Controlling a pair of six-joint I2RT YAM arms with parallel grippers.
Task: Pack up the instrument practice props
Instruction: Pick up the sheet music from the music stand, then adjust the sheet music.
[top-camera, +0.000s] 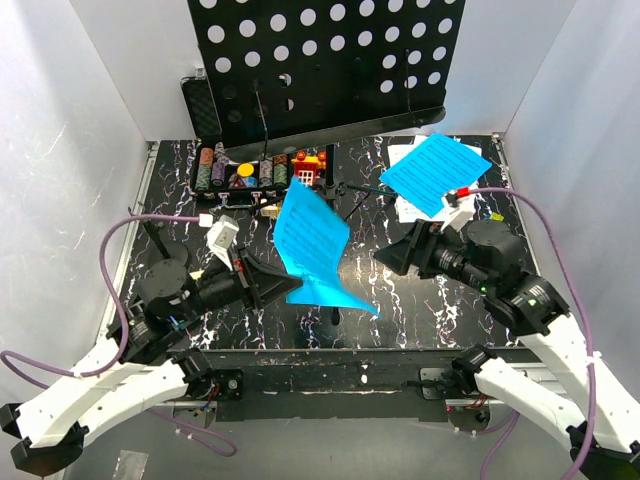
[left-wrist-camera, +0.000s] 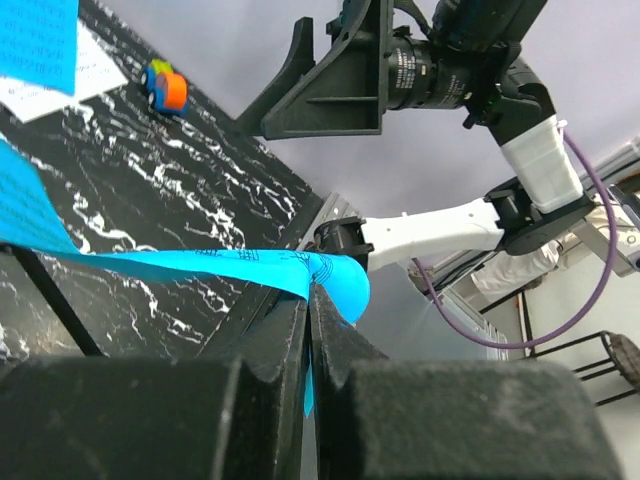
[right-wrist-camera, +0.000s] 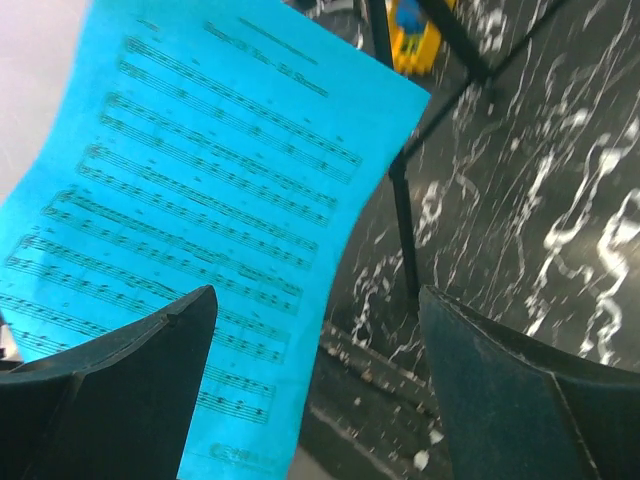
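A blue sheet-music page (top-camera: 312, 250) curls upright above the middle of the table. My left gripper (top-camera: 290, 285) is shut on its lower edge, and the left wrist view shows the blue page (left-wrist-camera: 200, 265) pinched between my closed jaws (left-wrist-camera: 312, 292). My right gripper (top-camera: 385, 258) stands open just right of that page. In the right wrist view the page (right-wrist-camera: 200, 200) fills the left half, and its edge hangs loose between my spread fingers (right-wrist-camera: 315, 335). A second blue page (top-camera: 435, 172) lies on white paper at the back right. The black hole-punched music stand desk (top-camera: 330, 60) leans at the back, with several thin legs spread over the table.
An open black case of poker chips (top-camera: 250, 170) sits at the back left, with small coloured toy blocks (top-camera: 310, 165) beside it. Another toy block (left-wrist-camera: 165, 88) lies near the white paper (left-wrist-camera: 50, 85). White walls close in on the left, back and right sides.
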